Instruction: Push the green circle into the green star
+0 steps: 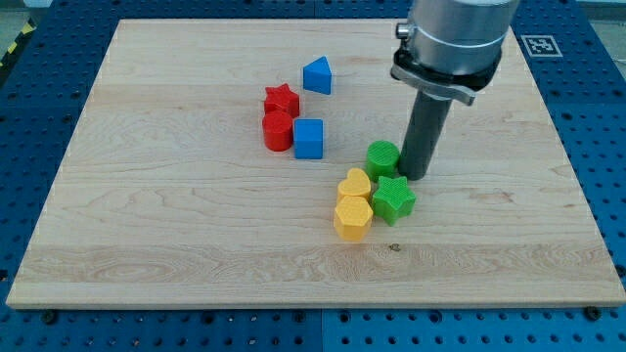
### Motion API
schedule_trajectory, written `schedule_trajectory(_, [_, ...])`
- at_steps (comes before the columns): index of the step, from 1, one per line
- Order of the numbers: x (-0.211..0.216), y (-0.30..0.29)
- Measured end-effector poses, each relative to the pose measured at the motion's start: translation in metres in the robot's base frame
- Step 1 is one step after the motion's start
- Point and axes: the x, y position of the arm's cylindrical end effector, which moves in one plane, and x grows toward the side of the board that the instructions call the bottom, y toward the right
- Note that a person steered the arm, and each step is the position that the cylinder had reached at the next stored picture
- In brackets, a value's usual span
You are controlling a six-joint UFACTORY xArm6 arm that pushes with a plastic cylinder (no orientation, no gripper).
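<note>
tip: rod end (418,176) on the bench (147,225), touching the green circle's right side | jaws: none fitted, bare rod, nothing to open or close | green circle (382,157): just above the green star (393,199), nearly touching | relation: star lies toward view's bottom of circle, so the tip probably needs to get above the circle.

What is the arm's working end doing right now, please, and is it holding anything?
My tip: a bare rod, holding nothing, down on the board just to the view's right of the green circle, above the green star.
</note>
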Motion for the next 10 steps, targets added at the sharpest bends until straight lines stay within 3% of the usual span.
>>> schedule_trajectory(1, [0.002,0.017])
schedule_trajectory(2, [-0.023,0.042])
schedule_trajectory(3, [-0.056,0.018])
schedule_trajectory(4, [-0.060,-0.027])
schedule_trajectory(7, [-0.013,-0.053])
schedule_trajectory(8, [-0.019,-0.100])
schedule_trajectory(10, [-0.077,-0.123])
